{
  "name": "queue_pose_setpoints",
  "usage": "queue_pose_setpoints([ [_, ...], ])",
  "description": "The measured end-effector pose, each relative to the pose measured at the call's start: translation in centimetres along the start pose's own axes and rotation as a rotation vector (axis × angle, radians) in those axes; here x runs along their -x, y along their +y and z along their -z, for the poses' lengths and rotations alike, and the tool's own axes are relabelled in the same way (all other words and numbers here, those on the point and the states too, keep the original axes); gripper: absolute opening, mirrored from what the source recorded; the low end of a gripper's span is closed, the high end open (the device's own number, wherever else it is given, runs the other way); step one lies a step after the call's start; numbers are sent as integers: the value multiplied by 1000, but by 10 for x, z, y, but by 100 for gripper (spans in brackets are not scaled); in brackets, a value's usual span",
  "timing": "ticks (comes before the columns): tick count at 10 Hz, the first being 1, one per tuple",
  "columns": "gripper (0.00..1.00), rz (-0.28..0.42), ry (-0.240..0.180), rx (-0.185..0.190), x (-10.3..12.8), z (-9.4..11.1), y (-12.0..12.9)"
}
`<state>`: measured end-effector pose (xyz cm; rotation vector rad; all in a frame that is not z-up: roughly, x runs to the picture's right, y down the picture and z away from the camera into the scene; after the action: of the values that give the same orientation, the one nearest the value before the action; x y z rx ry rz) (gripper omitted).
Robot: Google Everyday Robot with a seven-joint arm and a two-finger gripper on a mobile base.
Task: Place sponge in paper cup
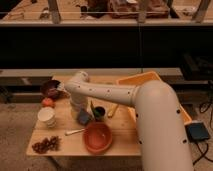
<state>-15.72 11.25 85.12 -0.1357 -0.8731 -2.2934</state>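
Grey sponge (83,119) at claw (79,112), paper cup (46,116) upright

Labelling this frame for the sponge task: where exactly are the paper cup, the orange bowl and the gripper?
paper cup (46,117): camera view, on its white side wall.
orange bowl (97,138): camera view, on its bare inside.
gripper (82,117): camera view, on its lower tip, low between the paper cup and the orange bowl.
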Motion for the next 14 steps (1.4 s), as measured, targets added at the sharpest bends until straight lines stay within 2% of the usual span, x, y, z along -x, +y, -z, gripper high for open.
queue_pose_setpoints([
  [2,50,29,39,28,-20,43,5],
  [3,50,56,67,46,-38,71,4],
  [4,50,75,88,55,-52,90,2],
  [6,50,133,151,71,-95,139,-11],
  [7,50,165,179,75,-118,156,-25],
  [10,50,261,257,59,-172,178,-75],
  [11,50,297,274,52,-180,181,-93],
  [13,50,360,277,34,-178,176,-128],
  [14,50,390,267,19,-167,167,-147],
])
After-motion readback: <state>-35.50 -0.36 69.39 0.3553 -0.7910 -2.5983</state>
